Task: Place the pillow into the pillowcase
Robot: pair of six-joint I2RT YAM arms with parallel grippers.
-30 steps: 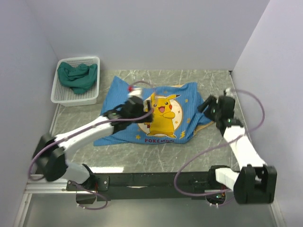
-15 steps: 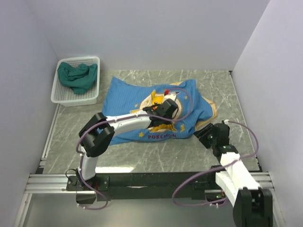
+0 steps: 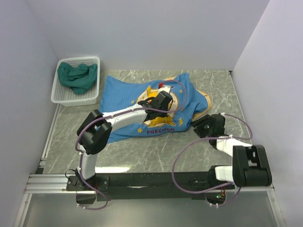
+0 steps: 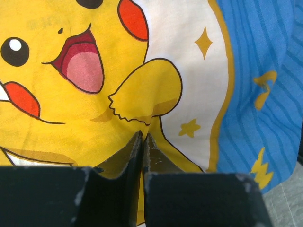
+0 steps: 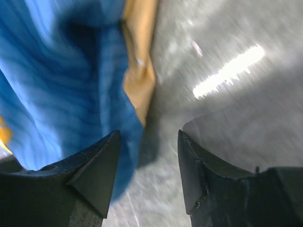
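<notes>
Marbled grey table [image 3: 142, 161]; rumpled blue striped pillowcase [image 3: 120, 92], mustard lining peeking out.

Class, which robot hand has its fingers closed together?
The left hand, pinched shut on the blue striped fabric pillowcase; the right hand has its fingers apart.

Open tabletop [image 3: 142, 152] fronts the pillowcase [image 3: 120, 93]; basket [image 3: 75, 100] blocks far-left corner.

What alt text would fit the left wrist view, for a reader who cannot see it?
The left tool, seen from close behind, is shut on a fold of the pillowcase. The fold is in the yellow cartoon figure with its open red mouth; blue striped cloth with yellow stars lies to the right.
</notes>
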